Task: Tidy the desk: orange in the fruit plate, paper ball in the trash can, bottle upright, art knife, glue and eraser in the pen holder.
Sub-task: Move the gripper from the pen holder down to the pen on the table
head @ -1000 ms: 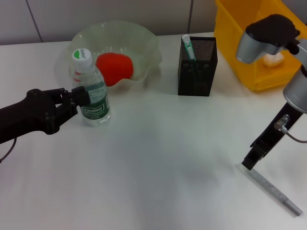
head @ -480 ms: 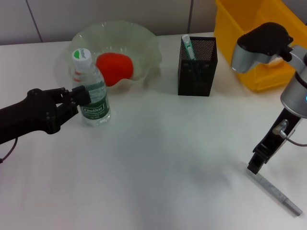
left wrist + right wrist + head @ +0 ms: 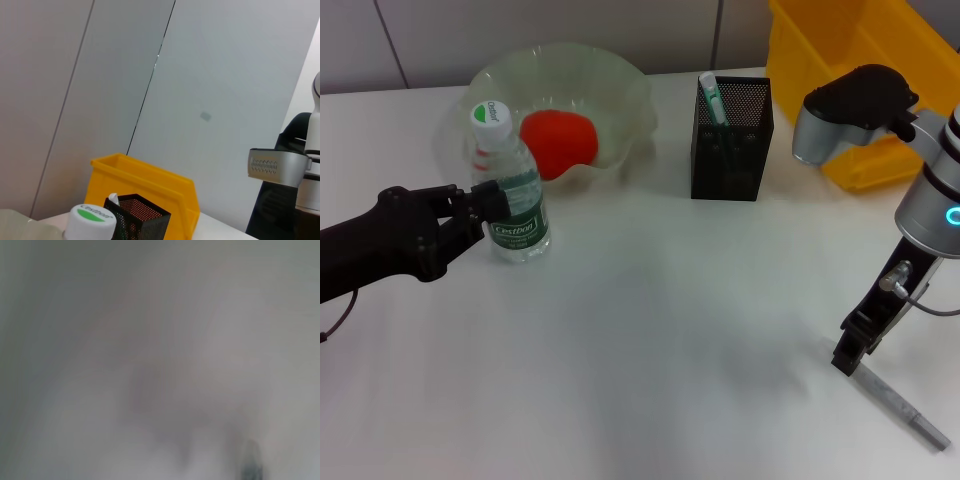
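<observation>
The bottle (image 3: 515, 195) stands upright on the table, and my left gripper (image 3: 488, 198) is shut on its side; its white and green cap (image 3: 90, 220) shows in the left wrist view. An orange (image 3: 558, 142) lies in the clear fruit plate (image 3: 630, 95). In the black mesh pen holder (image 3: 731, 140) stands the glue (image 3: 713, 98). A grey art knife (image 3: 902, 405) lies flat at the front right, with my right gripper (image 3: 848, 355) down at its far end. The yellow trash can (image 3: 840, 60) is at the back right. Paper ball and eraser are out of view.
My right arm's grey elbow (image 3: 845, 105) hangs in front of the trash can. The pen holder (image 3: 137, 220) and the trash can (image 3: 145, 190) also appear in the left wrist view. The right wrist view gives only a blurred pale table surface.
My right gripper has slid a little toward the front right along the art knife, and the right elbow has swung leftward and lower. The left arm and bottle have not moved.
</observation>
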`<state>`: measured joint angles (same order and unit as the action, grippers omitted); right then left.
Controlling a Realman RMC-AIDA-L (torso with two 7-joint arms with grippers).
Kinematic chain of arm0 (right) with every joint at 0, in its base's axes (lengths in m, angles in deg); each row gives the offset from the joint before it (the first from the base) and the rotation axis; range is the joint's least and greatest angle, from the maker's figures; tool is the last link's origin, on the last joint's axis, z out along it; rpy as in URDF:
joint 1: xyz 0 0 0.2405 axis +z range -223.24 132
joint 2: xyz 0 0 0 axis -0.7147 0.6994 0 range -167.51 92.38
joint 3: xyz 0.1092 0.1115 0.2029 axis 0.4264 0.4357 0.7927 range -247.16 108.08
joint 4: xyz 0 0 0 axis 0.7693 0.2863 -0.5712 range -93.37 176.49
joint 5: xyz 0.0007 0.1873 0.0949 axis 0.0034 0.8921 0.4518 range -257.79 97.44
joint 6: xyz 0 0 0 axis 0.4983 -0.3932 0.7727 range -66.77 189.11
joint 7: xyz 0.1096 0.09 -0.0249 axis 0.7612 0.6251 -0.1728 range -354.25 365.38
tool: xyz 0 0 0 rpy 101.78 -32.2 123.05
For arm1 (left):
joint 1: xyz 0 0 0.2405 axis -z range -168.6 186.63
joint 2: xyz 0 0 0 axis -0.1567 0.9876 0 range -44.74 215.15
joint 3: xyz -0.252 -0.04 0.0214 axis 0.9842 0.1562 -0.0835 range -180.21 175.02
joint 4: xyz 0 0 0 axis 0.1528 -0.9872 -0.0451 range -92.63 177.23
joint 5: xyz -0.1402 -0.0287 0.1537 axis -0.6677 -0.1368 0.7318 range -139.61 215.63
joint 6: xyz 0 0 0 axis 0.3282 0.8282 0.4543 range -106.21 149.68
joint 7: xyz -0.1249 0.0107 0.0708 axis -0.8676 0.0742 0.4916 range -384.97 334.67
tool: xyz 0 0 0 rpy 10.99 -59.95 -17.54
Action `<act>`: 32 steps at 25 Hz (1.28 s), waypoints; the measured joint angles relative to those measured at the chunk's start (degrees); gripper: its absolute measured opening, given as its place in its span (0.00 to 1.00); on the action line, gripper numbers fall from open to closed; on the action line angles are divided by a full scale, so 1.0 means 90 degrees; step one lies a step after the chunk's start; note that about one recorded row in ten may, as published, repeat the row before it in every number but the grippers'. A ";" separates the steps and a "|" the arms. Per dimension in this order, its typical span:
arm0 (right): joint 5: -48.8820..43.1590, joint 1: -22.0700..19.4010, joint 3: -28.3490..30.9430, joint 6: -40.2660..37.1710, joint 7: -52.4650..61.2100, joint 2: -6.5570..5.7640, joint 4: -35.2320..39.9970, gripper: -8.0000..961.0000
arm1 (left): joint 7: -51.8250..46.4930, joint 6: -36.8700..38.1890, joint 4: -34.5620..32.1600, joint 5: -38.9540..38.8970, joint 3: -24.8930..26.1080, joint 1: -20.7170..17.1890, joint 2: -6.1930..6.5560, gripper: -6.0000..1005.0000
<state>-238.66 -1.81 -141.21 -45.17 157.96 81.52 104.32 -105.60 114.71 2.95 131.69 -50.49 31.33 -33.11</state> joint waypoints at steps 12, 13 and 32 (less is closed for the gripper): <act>0.0001 0.0029 -0.0366 0.0042 0.0386 0.0001 -0.0018 0.40 | 0.0136 -0.0003 0.0132 0.0001 0.0010 0.0012 0.0011 0.14; -0.0010 0.0031 -0.0372 0.0062 0.0401 0.0001 -0.0023 0.40 | 0.0151 -0.0004 0.0135 0.0001 0.0010 0.0012 0.0011 0.14; -0.0180 0.0095 -0.0534 0.0417 0.0406 0.0009 -0.0417 0.40 | 0.0181 -0.0009 0.0154 0.0001 0.0070 -0.0016 0.0012 0.14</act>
<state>-240.27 -0.95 -146.02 -41.42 161.61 81.60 100.57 -103.98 114.63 4.33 131.70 -49.86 31.19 -33.00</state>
